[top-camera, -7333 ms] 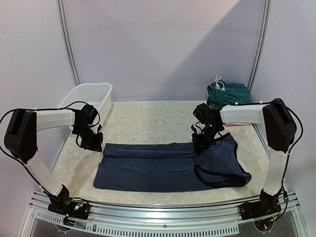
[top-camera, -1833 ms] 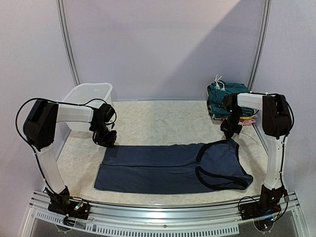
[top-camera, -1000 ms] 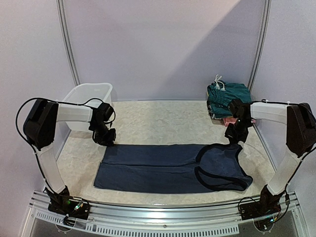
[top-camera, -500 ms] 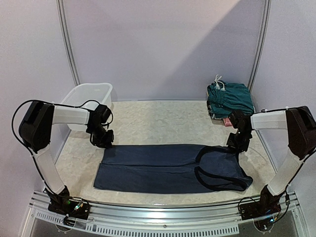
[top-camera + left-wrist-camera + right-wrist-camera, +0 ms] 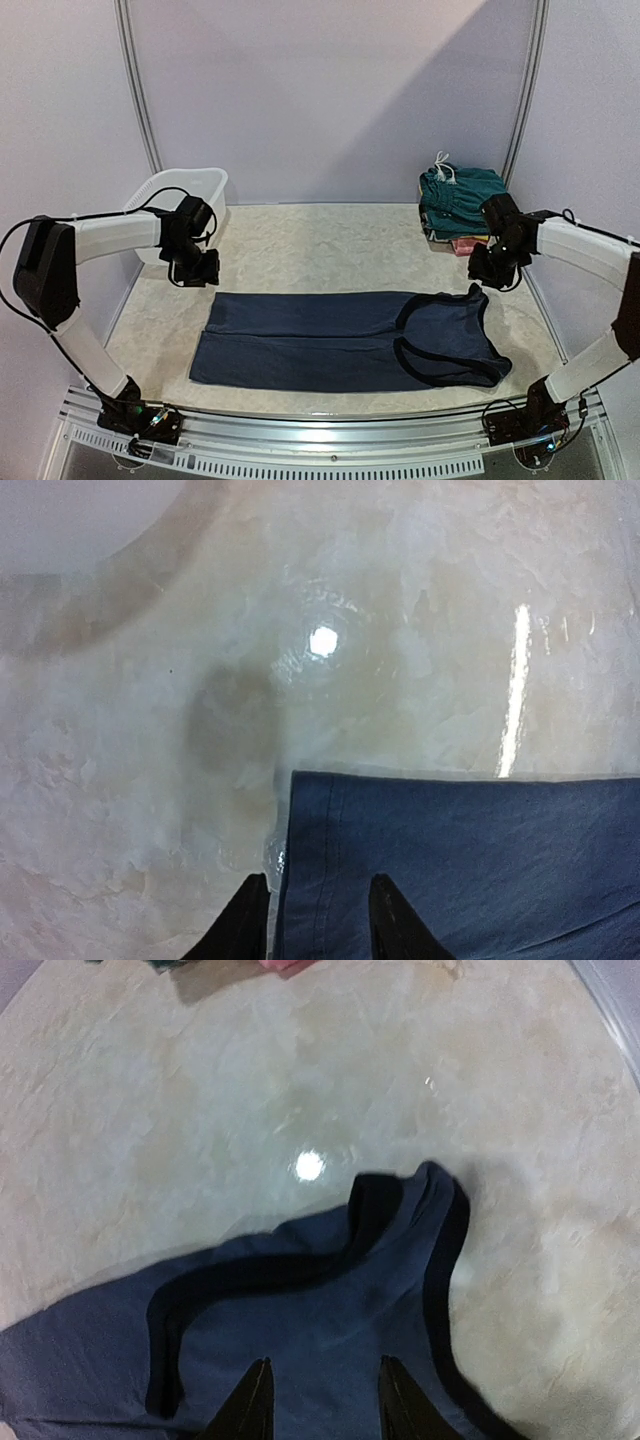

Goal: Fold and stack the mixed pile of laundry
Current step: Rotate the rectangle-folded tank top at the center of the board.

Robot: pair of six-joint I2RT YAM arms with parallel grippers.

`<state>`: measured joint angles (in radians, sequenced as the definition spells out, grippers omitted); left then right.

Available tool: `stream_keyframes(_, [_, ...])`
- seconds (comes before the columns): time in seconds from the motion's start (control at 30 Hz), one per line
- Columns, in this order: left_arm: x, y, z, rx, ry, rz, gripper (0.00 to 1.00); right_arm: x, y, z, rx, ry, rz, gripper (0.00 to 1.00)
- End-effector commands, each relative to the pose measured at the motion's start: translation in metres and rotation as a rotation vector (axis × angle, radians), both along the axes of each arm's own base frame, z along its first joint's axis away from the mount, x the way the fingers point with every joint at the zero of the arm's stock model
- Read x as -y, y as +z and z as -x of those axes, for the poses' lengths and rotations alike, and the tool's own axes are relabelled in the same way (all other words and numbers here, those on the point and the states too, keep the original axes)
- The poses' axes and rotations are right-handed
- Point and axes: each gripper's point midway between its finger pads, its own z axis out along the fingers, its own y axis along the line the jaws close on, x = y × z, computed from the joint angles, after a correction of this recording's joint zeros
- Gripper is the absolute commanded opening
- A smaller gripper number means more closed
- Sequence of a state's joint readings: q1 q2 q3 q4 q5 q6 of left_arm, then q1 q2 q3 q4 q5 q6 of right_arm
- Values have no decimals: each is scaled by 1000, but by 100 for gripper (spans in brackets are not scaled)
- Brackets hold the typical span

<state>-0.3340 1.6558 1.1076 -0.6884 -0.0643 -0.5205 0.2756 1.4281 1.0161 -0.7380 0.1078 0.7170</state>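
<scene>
A navy top with dark trim lies flat and long across the table's front. Its hem corner shows in the left wrist view, its strap end in the right wrist view. Folded dark teal shorts with a white drawstring sit at the back right on a pink garment. My left gripper is open and empty, above the top's far-left corner. My right gripper is open and empty, above the top's far-right strap.
A white plastic tub stands at the back left, just behind my left arm. The table is pale marbled stone with a metal rail along the near edge. Upright frame poles stand at both back corners.
Both grippers have let go of the navy top and lifted up and outward. The top now lies spread flat; its right strap end has settled on the table.
</scene>
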Motion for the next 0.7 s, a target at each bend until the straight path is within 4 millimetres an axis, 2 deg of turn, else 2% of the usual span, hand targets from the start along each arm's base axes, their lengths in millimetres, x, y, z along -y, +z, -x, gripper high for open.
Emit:
stream_keyframes(0.0, [14, 7, -1, 8, -110, -36, 34, -33, -22, 69, -131, 77, -75, 36])
stream_keyframes(0.17, [47, -1, -5, -10, -223, -22, 34, -68, -38, 110, -196, 110, -160, 36])
stream_keyframes(0.33, [69, -19, -10, -61, -280, -26, 33, -90, -62, 126, -287, 134, -160, 36])
stream_keyframes(0.43, [72, -33, -10, -96, -287, -34, 33, -98, -75, 129, -336, 147, -142, 36])
stream_keyframes(0.57, [67, -49, -4, -145, -288, -63, 32, -100, -98, 132, -414, 148, -97, 36])
stream_keyframes(0.67, [62, -58, 3, -172, -291, -80, 32, -101, -105, 129, -442, 161, -70, 36])
